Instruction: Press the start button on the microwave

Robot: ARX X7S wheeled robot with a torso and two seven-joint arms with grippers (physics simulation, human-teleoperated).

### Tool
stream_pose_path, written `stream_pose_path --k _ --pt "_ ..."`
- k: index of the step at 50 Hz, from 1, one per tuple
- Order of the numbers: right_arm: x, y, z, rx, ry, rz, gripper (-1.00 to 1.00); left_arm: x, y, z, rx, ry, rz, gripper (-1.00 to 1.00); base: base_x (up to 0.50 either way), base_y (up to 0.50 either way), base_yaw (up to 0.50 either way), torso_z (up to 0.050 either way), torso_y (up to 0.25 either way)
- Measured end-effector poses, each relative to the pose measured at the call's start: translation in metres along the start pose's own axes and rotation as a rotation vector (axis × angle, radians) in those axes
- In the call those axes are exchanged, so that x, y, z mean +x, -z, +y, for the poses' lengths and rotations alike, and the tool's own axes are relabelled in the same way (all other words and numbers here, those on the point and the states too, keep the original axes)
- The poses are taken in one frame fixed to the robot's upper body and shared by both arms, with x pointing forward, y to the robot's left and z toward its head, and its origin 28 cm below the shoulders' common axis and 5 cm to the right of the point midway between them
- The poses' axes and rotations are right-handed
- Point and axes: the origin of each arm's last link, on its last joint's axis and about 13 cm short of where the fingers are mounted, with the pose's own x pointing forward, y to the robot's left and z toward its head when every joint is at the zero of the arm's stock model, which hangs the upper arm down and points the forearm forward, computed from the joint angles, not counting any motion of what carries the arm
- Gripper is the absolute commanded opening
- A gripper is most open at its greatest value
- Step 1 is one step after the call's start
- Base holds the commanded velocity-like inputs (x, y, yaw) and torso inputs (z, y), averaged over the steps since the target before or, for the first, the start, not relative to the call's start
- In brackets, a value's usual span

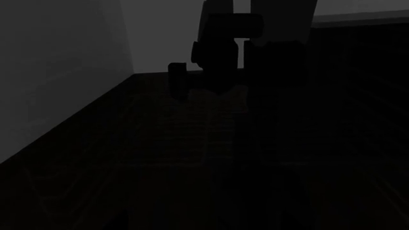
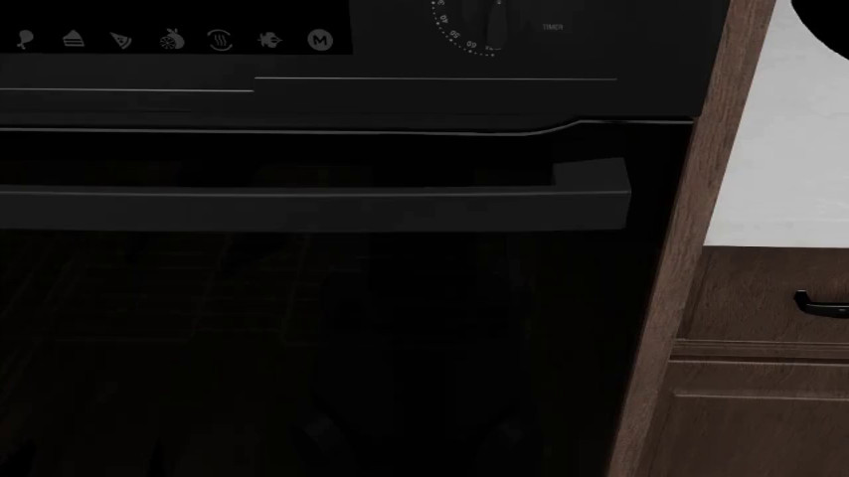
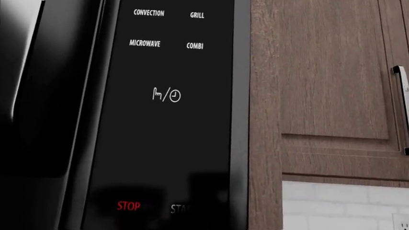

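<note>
The right wrist view shows the microwave's black control panel (image 3: 169, 96) close up, with the words CONVECTION, GRILL, MICROWAVE and COMBI. At its lower end are a red STOP label (image 3: 128, 206) and the white start button (image 3: 178, 209), whose last letters are covered by a dark shape (image 3: 210, 201). That shape seems to be part of my right gripper, right at the button; its jaws do not show clearly. The left wrist view is almost black, and my left gripper cannot be made out there. Neither gripper shows in the head view.
The head view faces a black built-in oven with a long bar handle (image 2: 318, 207), an icon row and a timer dial (image 2: 471, 25). Brown wooden cabinets (image 3: 332, 72) with a metal handle (image 3: 401, 110) stand beside the microwave. White tiles (image 3: 338, 206) lie below them.
</note>
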Motion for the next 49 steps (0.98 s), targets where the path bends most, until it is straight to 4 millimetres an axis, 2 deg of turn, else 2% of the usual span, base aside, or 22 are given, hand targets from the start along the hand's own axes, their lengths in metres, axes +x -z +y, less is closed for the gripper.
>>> stream_pose_path --k 21,49 --pt "0.021 0.012 0.005 0.012 -0.015 0.024 -1.00 0.000 0.000 0.002 0.004 -0.005 -0.003 1.00 0.00 0.00 0.00 0.000 0.000" --pt "0.027 0.016 0.013 -0.096 0.005 -0.027 -1.00 -0.002 0.004 0.004 0.001 -0.020 0.004 1.00 0.02 0.00 0.01 0.004 0.000"
